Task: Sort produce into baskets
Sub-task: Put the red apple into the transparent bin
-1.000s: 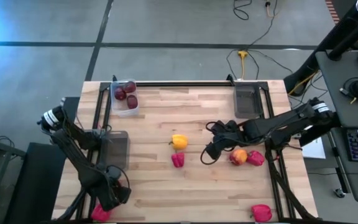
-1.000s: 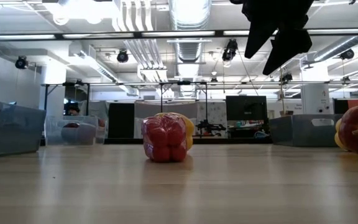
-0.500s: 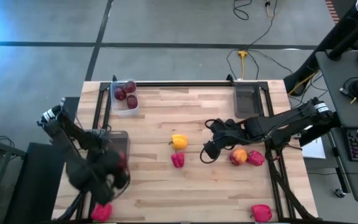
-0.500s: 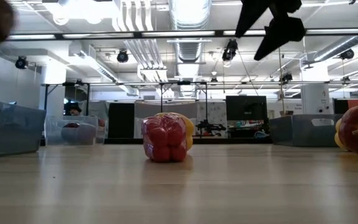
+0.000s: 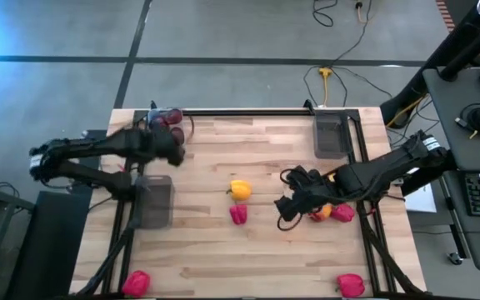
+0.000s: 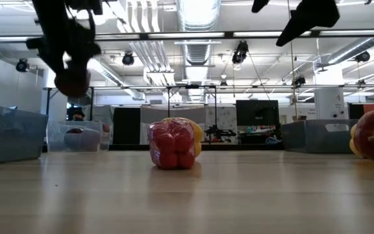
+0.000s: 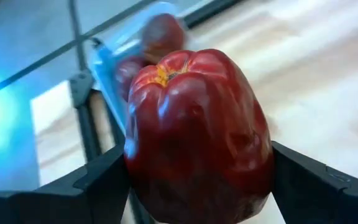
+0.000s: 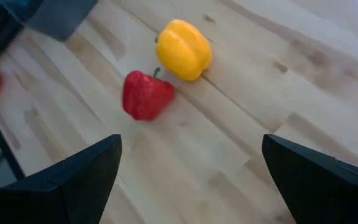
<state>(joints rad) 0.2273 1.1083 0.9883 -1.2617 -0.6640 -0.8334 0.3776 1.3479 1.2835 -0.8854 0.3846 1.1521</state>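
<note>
The left gripper [image 7: 197, 180] is clamped on a dark maroon fruit [image 7: 197, 134], one finger pressed to each side of it, and holds it in the air just beside the clear basket [image 5: 167, 133] at the table's far left corner, where other maroon pieces [image 7: 160, 37] already lie. The right gripper [image 8: 188, 177] hangs above the table with its fingers spread wide and empty. Just ahead of its fingertips on the wood lie a red pepper [image 8: 145, 94] and a yellow pepper [image 8: 184, 50], close together.

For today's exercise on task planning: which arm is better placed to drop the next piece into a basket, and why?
Left. Its gripper already holds a dark red apple beside the basket of apples; the right gripper hangs open and empty.
</note>
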